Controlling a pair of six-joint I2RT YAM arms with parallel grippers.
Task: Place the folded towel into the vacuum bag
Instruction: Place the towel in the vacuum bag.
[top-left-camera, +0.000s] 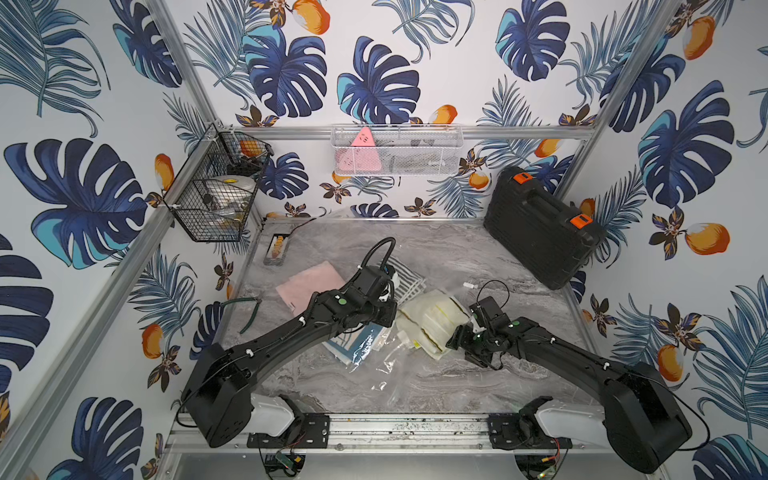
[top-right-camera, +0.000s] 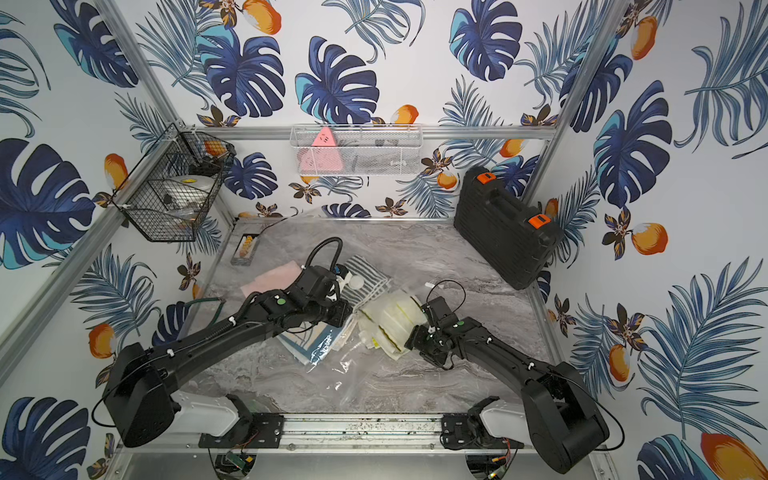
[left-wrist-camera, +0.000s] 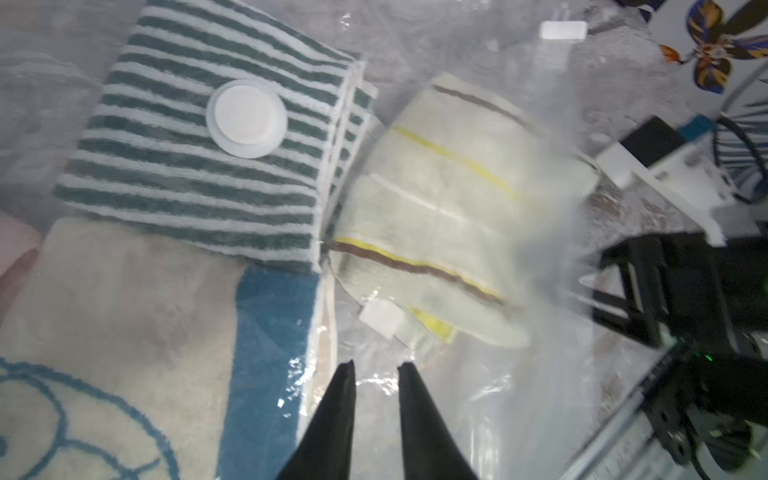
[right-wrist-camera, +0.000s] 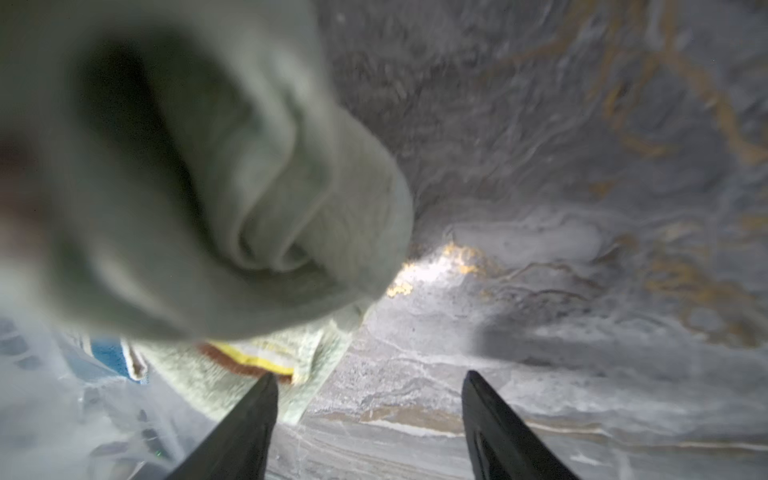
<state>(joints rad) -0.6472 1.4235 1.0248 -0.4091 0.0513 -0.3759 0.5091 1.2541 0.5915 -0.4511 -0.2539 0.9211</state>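
The folded towel (top-left-camera: 432, 320) is cream with yellow and brown stripes and lies mid-table, beside the towels inside the vacuum bag (left-wrist-camera: 478, 395). In the left wrist view, clear film blurs part of the folded towel (left-wrist-camera: 457, 199); how far inside it lies I cannot tell. The bag's round white valve (left-wrist-camera: 247, 118) rests over a green-striped towel (left-wrist-camera: 199, 158), and its slider clip (left-wrist-camera: 563, 30) is beyond. My left gripper (left-wrist-camera: 376, 368) hovers over the film with its jaws narrowly apart. My right gripper (right-wrist-camera: 370, 378) is wide open and holds nothing. One fingertip (right-wrist-camera: 266, 384) sits at the towel's edge (right-wrist-camera: 208, 166).
A black case (top-left-camera: 540, 228) leans at the back right. A pink cloth (top-left-camera: 309, 282) lies in the left part of the bag. Green-handled pliers (top-left-camera: 245, 307) and a small tray (top-left-camera: 277, 249) sit along the left edge. Wire baskets (top-left-camera: 216, 199) hang on the walls.
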